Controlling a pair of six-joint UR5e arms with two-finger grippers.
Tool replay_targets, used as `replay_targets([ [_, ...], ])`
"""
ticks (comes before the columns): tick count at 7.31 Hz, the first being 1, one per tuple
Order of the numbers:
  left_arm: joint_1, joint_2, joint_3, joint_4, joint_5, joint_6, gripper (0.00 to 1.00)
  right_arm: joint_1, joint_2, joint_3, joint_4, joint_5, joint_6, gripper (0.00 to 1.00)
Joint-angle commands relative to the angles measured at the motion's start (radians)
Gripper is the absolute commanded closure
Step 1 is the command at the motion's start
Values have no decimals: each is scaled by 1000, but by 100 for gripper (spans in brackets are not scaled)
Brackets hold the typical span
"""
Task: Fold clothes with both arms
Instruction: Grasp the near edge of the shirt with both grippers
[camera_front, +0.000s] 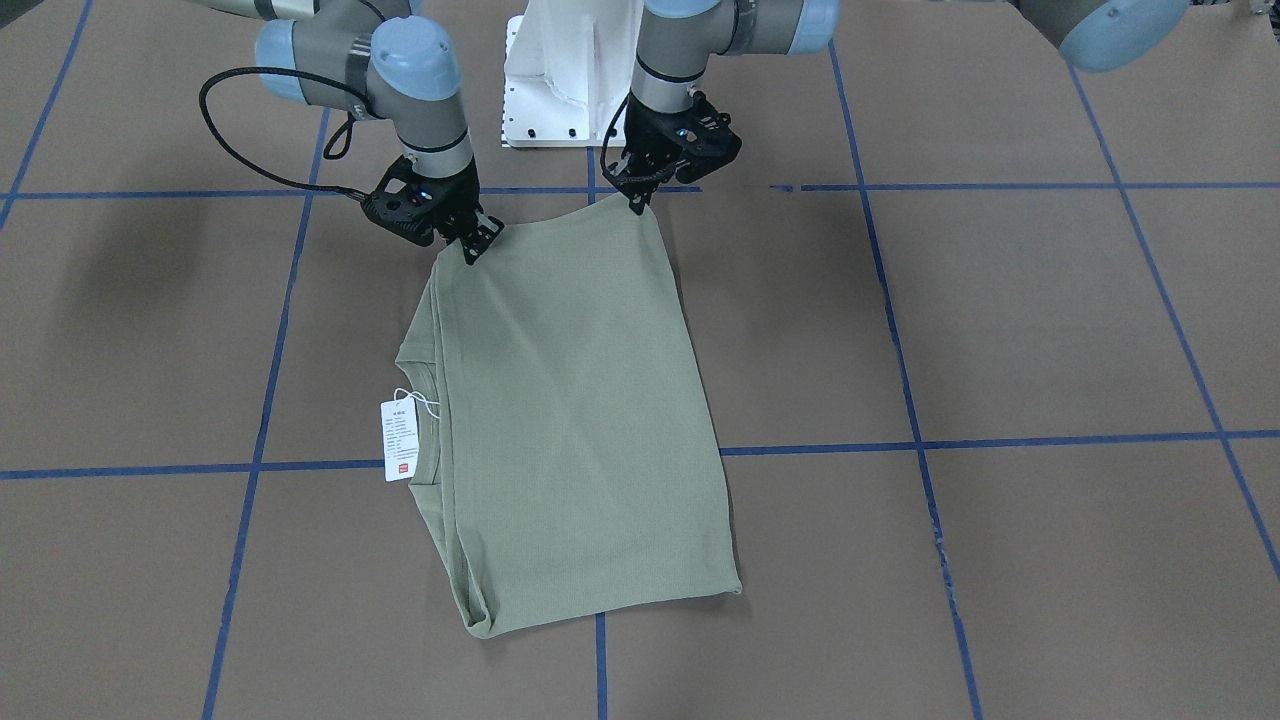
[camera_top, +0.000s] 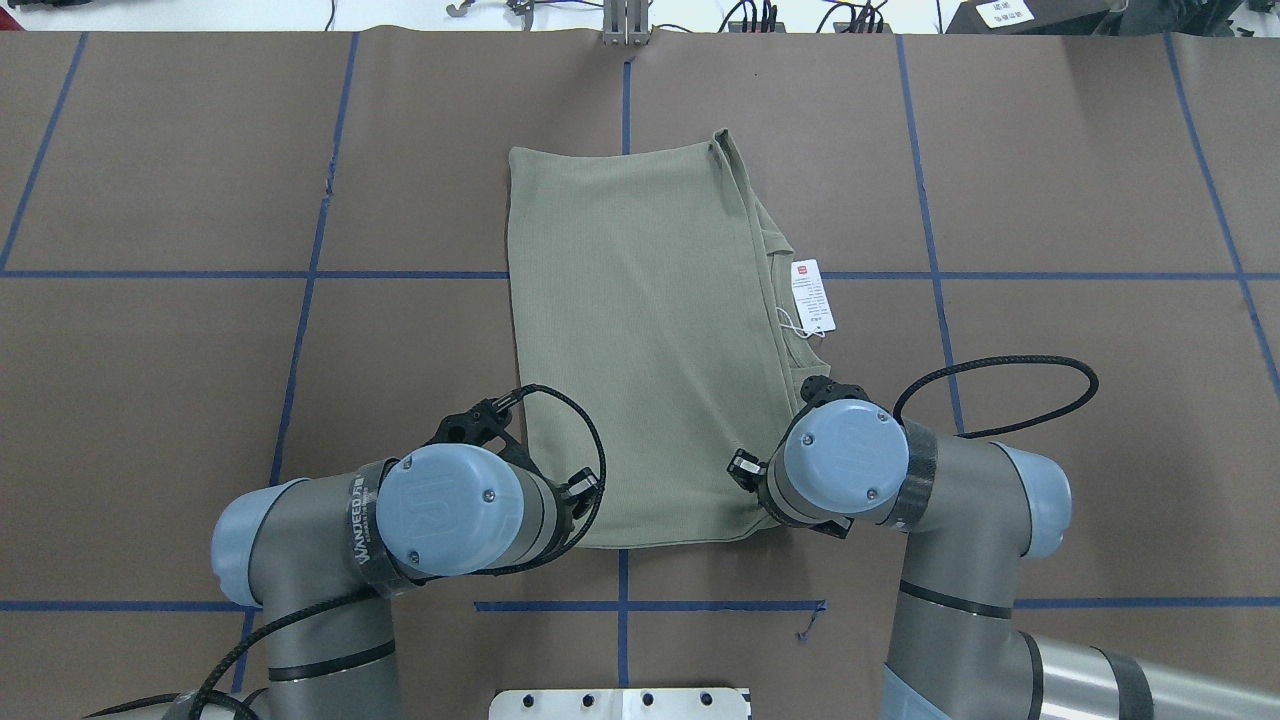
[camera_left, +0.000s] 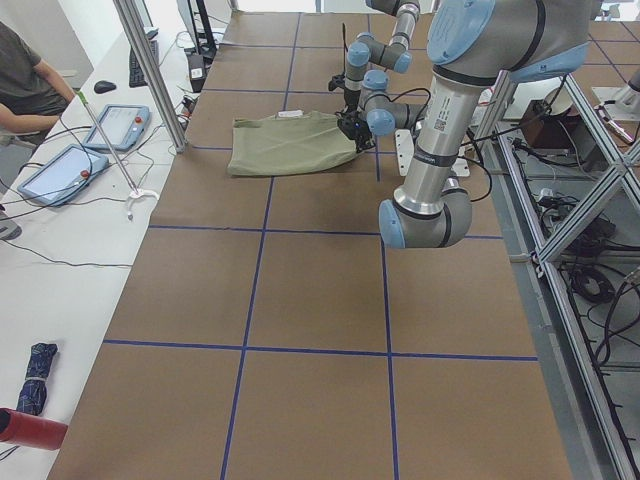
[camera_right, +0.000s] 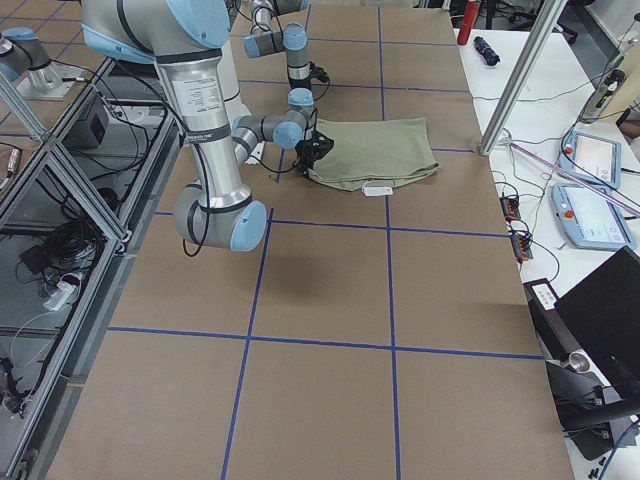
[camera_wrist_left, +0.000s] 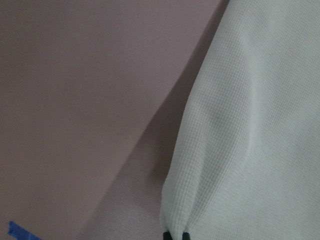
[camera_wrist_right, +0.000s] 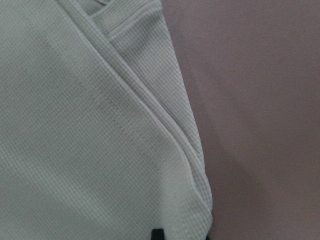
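The pale green shirt (camera_front: 580, 420) lies folded into a tall rectangle on the brown table, its white hang tag (camera_front: 400, 440) sticking out at the neck side. My left gripper (camera_front: 637, 203) pinches the shirt's corner nearest the robot, on the side away from the tag. My right gripper (camera_front: 472, 250) is closing on the near corner on the tag side. In the left wrist view the fingertips (camera_wrist_left: 175, 235) close on bunched cloth (camera_wrist_left: 250, 125). The right wrist view shows layered shirt edges (camera_wrist_right: 75, 150) running into a dark fingertip (camera_wrist_right: 157, 234). From overhead both wrists hide the fingertips above the shirt (camera_top: 640, 340).
The white bolted pedestal (camera_front: 560, 80) stands just behind the held edge. Blue tape lines (camera_front: 900, 440) grid the brown table. Tablets (camera_left: 60, 170) and a seated person (camera_left: 25, 85) are beyond the table's far edge, with a metal post (camera_left: 150, 70) near them.
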Motion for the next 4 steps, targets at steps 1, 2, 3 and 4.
replay_targets([
  [1,-1,-1,-3,-1,-1,0,100,2,21,27,0,-8,13,100],
  [2,1,2,-16,2,-1,0,100,3,19,50,-1,-4,10,100],
  [3,1,11,-45,27,-1,2,100,5,15,82,-10,8,10,100],
  [4,4,11,-103,103,-1,26,100,5,4,124,-13,37,10,100],
])
